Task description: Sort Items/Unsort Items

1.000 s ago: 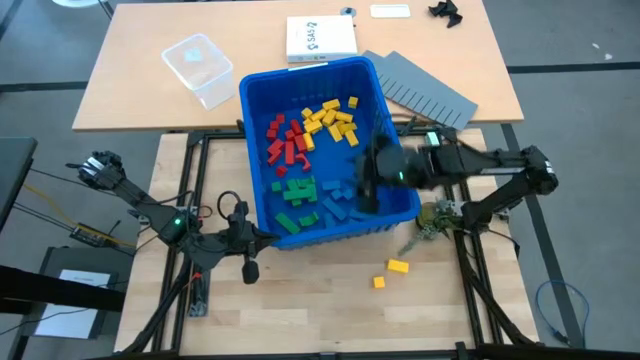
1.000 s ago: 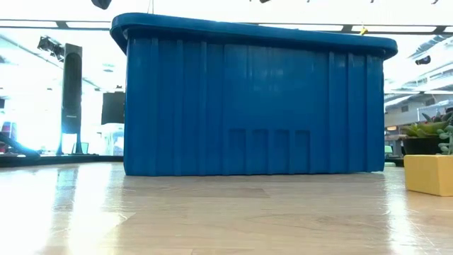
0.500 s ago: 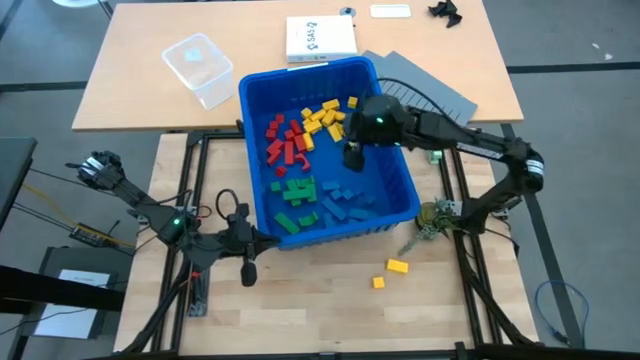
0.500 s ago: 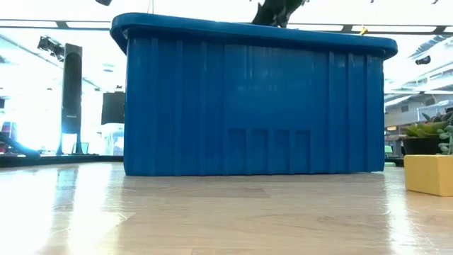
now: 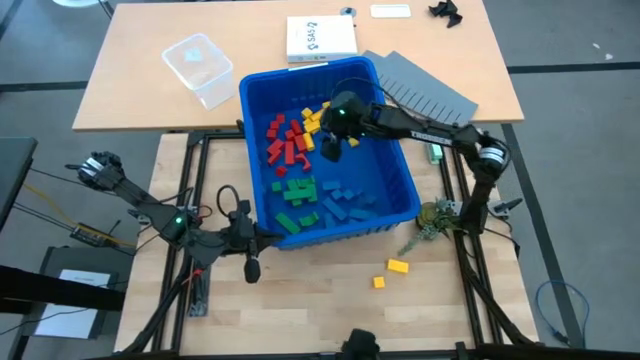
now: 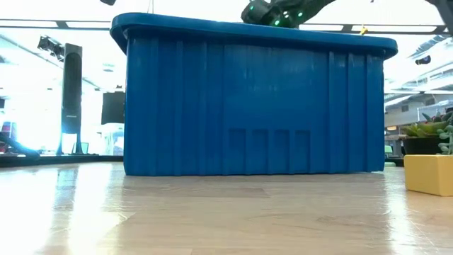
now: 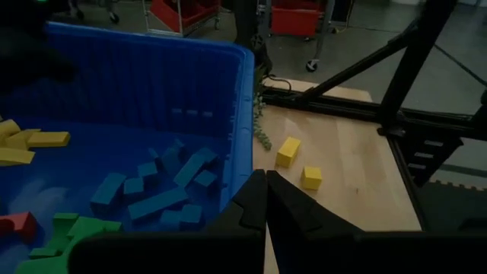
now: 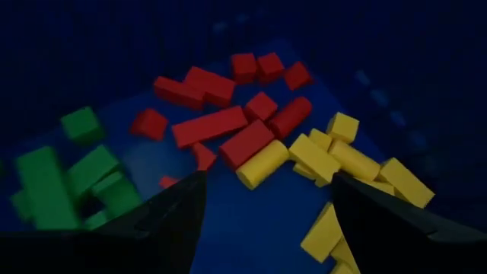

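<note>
The blue bin (image 5: 395, 205) holds the items in groups by colour: red blocks (image 5: 285, 140), yellow blocks (image 5: 318, 118), green blocks (image 5: 295, 195) and blue blocks (image 5: 345, 200). Two more yellow blocks (image 5: 398, 266) (image 5: 379, 282) lie on the table near the bin's near right corner. My right gripper (image 5: 328, 148) is inside the bin, open, slanting down above the red blocks (image 8: 228, 129) and yellow blocks (image 8: 335, 156), touching none. My left gripper (image 5: 268, 238) is shut and holds nothing, just outside the bin's near left corner (image 7: 242, 91).
Beyond the bin lie grey slotted sheets (image 5: 425, 90), a white box (image 5: 320, 38) and a clear plastic tub (image 5: 200, 68). A small green plant-like thing (image 5: 430, 222) sits right of the bin. Bare wooden table shows near the front edge (image 6: 212, 212).
My right gripper has swung from over the blue blocks at the bin's near right toward the far left, to the red and yellow blocks, and has sunk lower into the bin. The blocks have not moved.
</note>
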You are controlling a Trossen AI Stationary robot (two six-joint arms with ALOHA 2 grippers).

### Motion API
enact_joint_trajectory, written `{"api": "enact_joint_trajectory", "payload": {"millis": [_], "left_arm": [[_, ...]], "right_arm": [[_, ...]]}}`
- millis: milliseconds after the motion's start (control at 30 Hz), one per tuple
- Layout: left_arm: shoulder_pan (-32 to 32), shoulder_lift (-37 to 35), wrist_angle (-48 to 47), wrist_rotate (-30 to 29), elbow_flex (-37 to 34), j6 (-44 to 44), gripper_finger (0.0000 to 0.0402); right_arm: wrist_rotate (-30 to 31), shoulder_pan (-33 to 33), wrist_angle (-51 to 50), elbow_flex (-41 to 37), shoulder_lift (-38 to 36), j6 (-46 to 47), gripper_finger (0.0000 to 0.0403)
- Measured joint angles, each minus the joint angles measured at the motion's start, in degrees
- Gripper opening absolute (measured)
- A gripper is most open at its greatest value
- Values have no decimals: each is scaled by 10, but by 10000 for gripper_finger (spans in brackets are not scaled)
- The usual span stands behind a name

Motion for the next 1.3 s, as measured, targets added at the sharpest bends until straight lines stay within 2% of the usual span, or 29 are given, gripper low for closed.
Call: {"api": "enact_joint_trajectory", "payload": {"millis": [267,633,833,1133,1300], "left_arm": [[0,6,-1,-8,0,-1,15],[0,7,-7,-41,0,0,38],[8,7,-7,-43,0,2,63],[11,6,5,-40,0,16,134],[6,-12,14,-33,0,16,143]], "right_arm": [[1,-32,-48,88,99,4,278],[20,-66,-70,93,165,62,277],[20,-81,-91,93,181,76,277],[24,-99,-87,85,181,116,306],[20,-107,-71,53,180,120,307]]}}
